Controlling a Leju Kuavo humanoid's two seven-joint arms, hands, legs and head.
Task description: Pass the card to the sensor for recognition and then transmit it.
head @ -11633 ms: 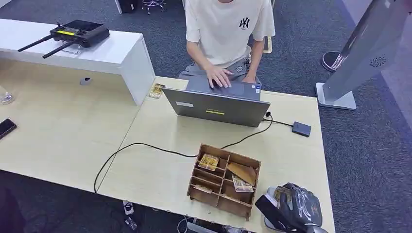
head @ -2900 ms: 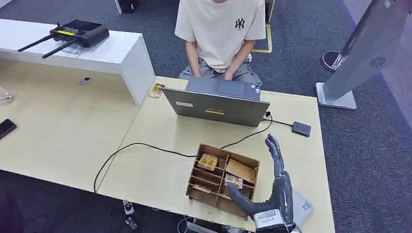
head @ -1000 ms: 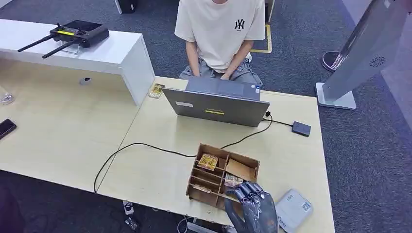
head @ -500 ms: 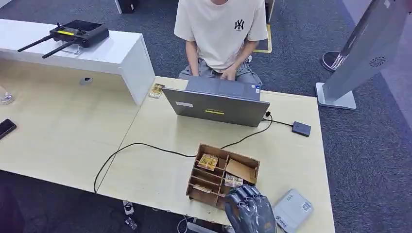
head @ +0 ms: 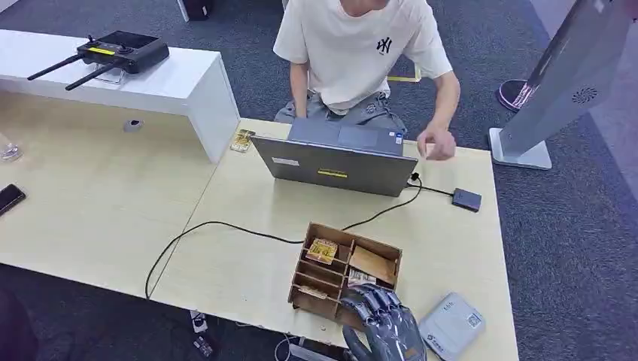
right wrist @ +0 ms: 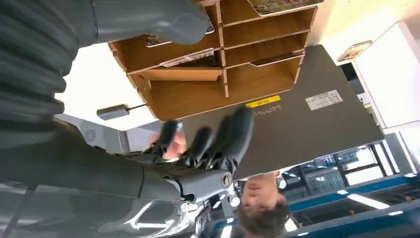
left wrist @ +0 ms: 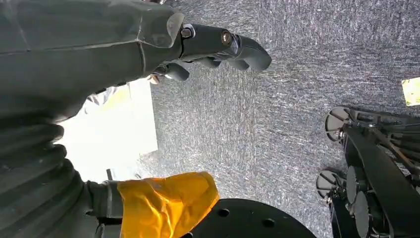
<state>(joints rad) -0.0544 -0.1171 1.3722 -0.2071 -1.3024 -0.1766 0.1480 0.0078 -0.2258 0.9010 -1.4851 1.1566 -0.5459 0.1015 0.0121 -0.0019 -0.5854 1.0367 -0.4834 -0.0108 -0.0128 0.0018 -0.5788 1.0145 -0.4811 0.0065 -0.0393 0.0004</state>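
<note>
**Right hand over the card box, nothing in its grasp**

A card (head: 362,280) lies in a near-right compartment of the wooden divider box (head: 320,295), just beyond the fingertips of the right hand (head: 384,325). Another card (head: 323,250) sits in a far-left compartment. The right hand hovers at the box's near right corner, fingers apart and slightly curled, holding nothing; the right wrist view shows its thumb (right wrist: 163,22) by the box's compartments and its fingers (right wrist: 233,136) spread in the air. A grey sensor pad (head: 452,326) lies on the table (head: 248,263) just right of the hand. The left hand (left wrist: 148,74) hangs over the carpet, fingers loosely curled on nothing. Beyond the box a person (head: 361,45) sits behind a laptop (head: 335,165), one hand (head: 435,143) raised beside it.
</note>
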